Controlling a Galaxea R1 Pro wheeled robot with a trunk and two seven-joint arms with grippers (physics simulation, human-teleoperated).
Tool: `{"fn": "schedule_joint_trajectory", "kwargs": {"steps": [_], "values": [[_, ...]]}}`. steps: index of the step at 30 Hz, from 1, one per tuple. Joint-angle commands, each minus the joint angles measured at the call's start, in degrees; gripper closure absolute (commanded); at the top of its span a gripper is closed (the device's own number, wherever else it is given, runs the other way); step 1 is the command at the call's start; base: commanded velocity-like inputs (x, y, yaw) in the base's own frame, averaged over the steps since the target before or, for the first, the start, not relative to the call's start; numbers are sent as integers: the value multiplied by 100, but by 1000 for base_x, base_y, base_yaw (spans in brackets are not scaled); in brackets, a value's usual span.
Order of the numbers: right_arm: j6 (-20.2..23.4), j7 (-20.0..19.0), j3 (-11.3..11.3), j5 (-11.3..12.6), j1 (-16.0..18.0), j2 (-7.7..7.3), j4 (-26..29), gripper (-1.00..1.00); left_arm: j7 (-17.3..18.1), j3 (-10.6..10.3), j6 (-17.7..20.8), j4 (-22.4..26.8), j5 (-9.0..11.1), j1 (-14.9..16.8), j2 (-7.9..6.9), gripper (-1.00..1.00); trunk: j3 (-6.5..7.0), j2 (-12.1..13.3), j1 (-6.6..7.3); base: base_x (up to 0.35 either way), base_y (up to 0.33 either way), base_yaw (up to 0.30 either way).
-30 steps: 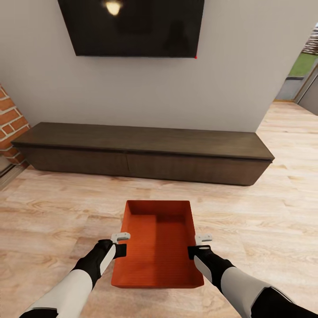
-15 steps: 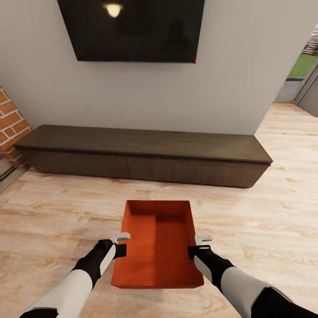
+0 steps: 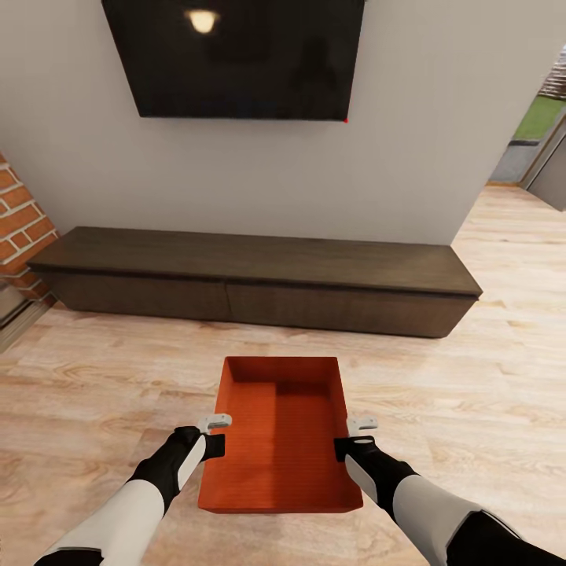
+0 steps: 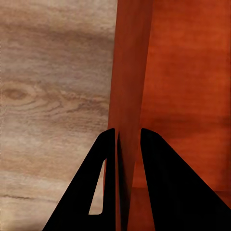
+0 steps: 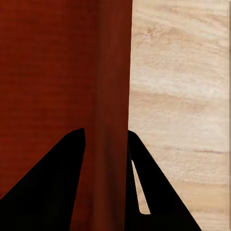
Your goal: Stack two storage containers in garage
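Orange-red storage container [image 3: 280, 440] held by both grippers above the wood floor [image 3: 94, 377].
At 9 o'clock of it the left gripper [image 3: 214, 434] pinches its left wall; at 3 o'clock the right gripper [image 3: 355, 437] pinches its right wall; dark cabinet [image 3: 251, 279] at 12.

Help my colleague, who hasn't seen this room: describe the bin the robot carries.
Below the wall TV, before the dark low cabinet, both grippers hold an open storage container above the plank floor. It alone is orange-red.
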State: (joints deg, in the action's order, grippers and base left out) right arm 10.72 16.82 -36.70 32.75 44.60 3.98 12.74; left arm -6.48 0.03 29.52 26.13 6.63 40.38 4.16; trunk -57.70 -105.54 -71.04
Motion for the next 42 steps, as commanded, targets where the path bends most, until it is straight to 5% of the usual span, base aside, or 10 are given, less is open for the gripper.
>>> {"fn": "schedule_joint_trajectory", "kwargs": {"steps": [1, 42], "values": [[-88, 53, -17, 3, 5, -3, 114, 100, -72, 11, 46, -3, -118, -4, -3, 100, 14, 40, 23, 0, 0, 0], [-140, 50, -28, -20, 14, 23, 118, 100, -72, 14, 19, -3, -118, -4, 5, 100, 750, 1684, 924, 0, 0, 0]]}}
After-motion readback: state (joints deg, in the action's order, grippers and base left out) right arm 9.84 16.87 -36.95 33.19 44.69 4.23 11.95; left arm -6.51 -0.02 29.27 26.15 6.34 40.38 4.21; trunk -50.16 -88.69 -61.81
